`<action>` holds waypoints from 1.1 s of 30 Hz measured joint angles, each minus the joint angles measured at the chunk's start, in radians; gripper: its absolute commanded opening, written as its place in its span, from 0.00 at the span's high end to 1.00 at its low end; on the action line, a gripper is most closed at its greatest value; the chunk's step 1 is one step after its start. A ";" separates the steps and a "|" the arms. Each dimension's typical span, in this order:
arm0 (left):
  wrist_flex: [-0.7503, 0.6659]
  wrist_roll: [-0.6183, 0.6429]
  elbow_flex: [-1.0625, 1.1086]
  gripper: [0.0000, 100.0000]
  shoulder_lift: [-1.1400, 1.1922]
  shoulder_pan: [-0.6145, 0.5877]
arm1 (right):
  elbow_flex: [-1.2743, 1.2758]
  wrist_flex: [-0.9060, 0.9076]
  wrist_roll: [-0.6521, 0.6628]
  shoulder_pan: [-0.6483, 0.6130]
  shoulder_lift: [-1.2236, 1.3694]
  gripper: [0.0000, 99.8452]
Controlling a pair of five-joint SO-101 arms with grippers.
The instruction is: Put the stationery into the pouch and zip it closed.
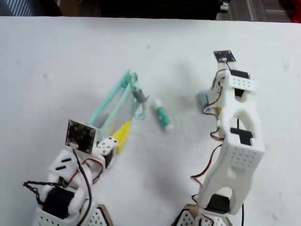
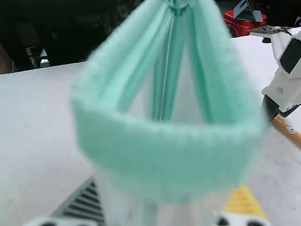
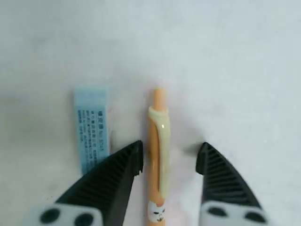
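Note:
A clear pouch [image 1: 113, 106] with mint-green trim lies left of the table's middle, and its mint end [image 2: 164, 155] looms close in the left wrist view. My left gripper [image 1: 117, 137] is shut on that near end, its yellow finger [image 2: 242, 203] on one side and its dark finger [image 2: 80, 207] on the other. A green-and-white stick [image 1: 162, 117] lies just right of the pouch. My right gripper [image 3: 169, 157] is open and pointed down, astride an orange pen [image 3: 157, 155] without touching it. A blue eraser [image 3: 91, 134] lies beside one finger; in the high view the eraser [image 1: 202, 100] is left of the right gripper [image 1: 212, 106].
A grey zipper pull or clip [image 1: 139, 96] sits at the pouch's far end. The white table [image 1: 70, 61] has open room at the back and far left. The right arm [image 2: 284, 75] stands to the pouch's right, with the pen [image 2: 288, 130] under it.

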 measured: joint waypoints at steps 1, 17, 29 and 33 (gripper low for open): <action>0.000 0.000 0.000 0.78 0.000 0.000 | 0.000 -0.002 0.000 0.000 0.000 0.99; 0.000 0.000 0.000 0.78 0.000 0.000 | 0.014 0.015 0.000 -0.034 0.006 0.98; 0.000 0.000 0.000 0.78 0.000 0.000 | 0.015 0.015 0.000 -0.034 0.006 0.98; 0.000 0.000 0.000 0.78 0.000 0.000 | 0.015 0.015 0.000 -0.034 0.006 0.98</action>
